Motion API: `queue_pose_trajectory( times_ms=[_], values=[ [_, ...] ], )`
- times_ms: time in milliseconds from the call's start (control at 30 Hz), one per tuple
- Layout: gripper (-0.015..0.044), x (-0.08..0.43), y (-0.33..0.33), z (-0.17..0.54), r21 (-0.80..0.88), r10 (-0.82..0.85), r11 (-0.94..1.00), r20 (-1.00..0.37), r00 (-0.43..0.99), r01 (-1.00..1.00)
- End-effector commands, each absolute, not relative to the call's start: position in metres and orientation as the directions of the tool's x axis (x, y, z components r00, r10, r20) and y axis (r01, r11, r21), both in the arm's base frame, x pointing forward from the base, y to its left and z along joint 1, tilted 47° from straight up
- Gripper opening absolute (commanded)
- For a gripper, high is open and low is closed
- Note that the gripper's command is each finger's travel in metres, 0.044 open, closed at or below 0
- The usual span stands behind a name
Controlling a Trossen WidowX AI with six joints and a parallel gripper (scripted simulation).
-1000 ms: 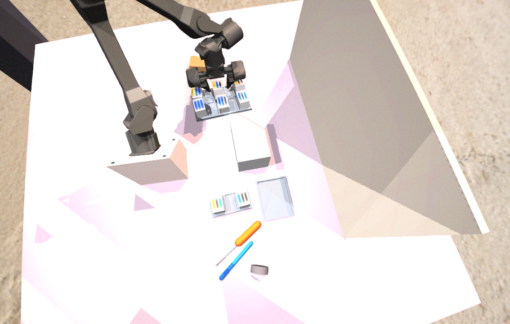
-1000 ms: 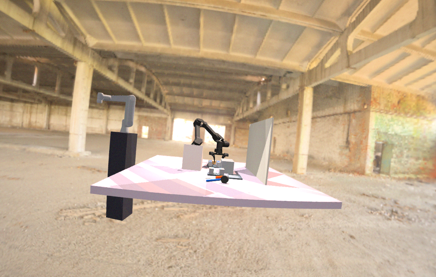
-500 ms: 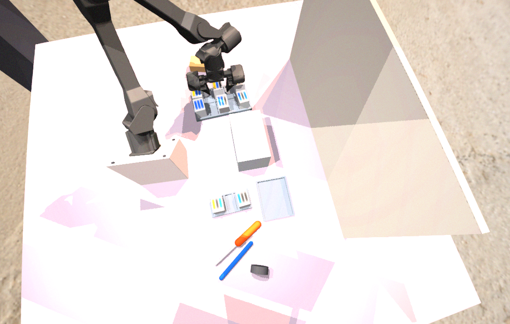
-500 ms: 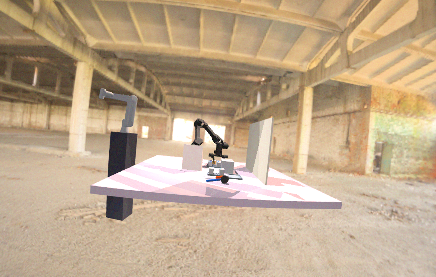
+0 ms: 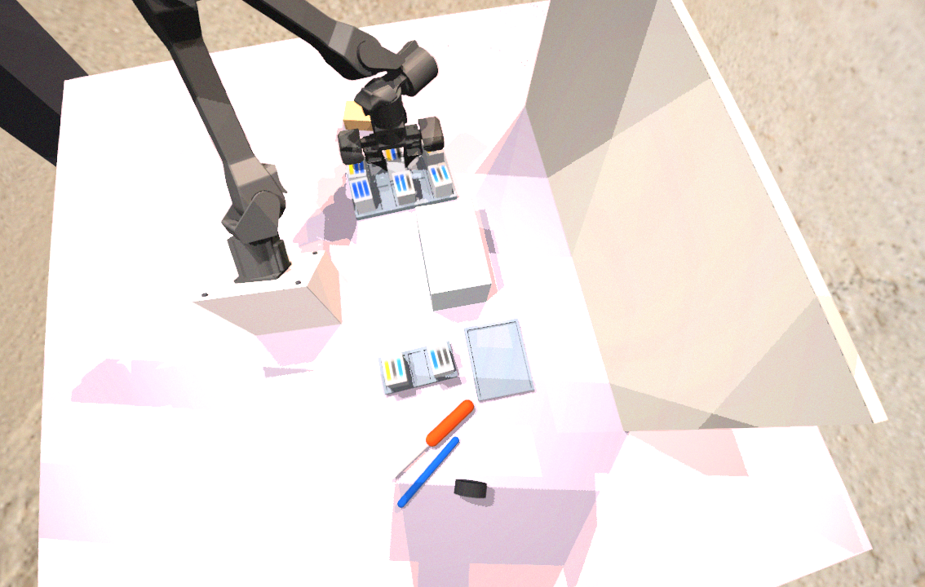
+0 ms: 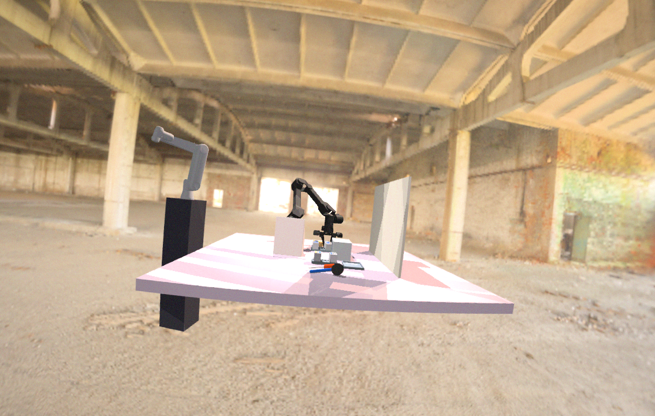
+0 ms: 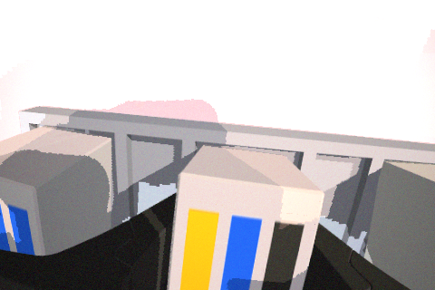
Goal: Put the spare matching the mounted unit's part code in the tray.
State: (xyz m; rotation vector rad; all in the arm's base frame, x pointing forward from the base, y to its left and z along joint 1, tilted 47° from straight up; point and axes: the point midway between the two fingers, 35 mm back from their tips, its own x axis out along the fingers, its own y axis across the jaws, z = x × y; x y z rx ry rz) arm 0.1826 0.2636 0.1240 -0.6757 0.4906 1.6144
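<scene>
My gripper (image 5: 397,161) (image 6: 323,245) (image 7: 236,205) is down at the spares rack (image 5: 386,214) (image 7: 136,118), fingers against both sides of a back-row spare (image 5: 392,154) (image 7: 272,199) with yellow, blue and black bars. That spare is upright, its lower part hidden. A blue-barred spare (image 5: 361,189) and two more spares stand in the front row. Other back-row spares flank my fingers, one at the left (image 7: 72,186) and one at the right (image 7: 401,217). The shallow grey-blue tray (image 5: 497,396) is empty. I cannot tell which object is the mounted unit; no back code is readable.
A white box (image 5: 455,251) stands between the spares rack and tray. A small rack (image 5: 418,367) holds two barred blocks beside the tray. An orange-handled screwdriver (image 5: 449,423), blue pen (image 5: 427,473) and black disc (image 5: 470,488) lie nearby. A tall panel (image 5: 692,270) (image 6: 391,222) stands right.
</scene>
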Motion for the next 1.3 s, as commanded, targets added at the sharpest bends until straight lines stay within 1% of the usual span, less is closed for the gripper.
queue_pose_trajectory(
  times_ms=[0,67,100,400,833,1267],
  values=[
    [0.0063,0.183,0.264,0.124,-0.063,0.737,-0.154,-0.672,-0.072,-0.986],
    [0.0010,0.183,0.264,0.124,-0.063,0.737,-0.154,-0.672,-0.072,-0.986],
    [0.0000,0.183,0.264,0.124,-0.063,0.737,-0.154,-0.672,-0.072,-0.986],
    [0.0000,0.184,0.261,0.127,-0.063,0.736,-0.154,-0.674,-0.072,-0.986],
    [0.0000,0.189,0.206,0.176,-0.064,0.732,-0.149,-0.678,-0.067,-0.987],
    [0.0000,0.191,0.200,0.177,-0.058,0.725,-0.148,-0.685,-0.068,-0.987]
  ],
)
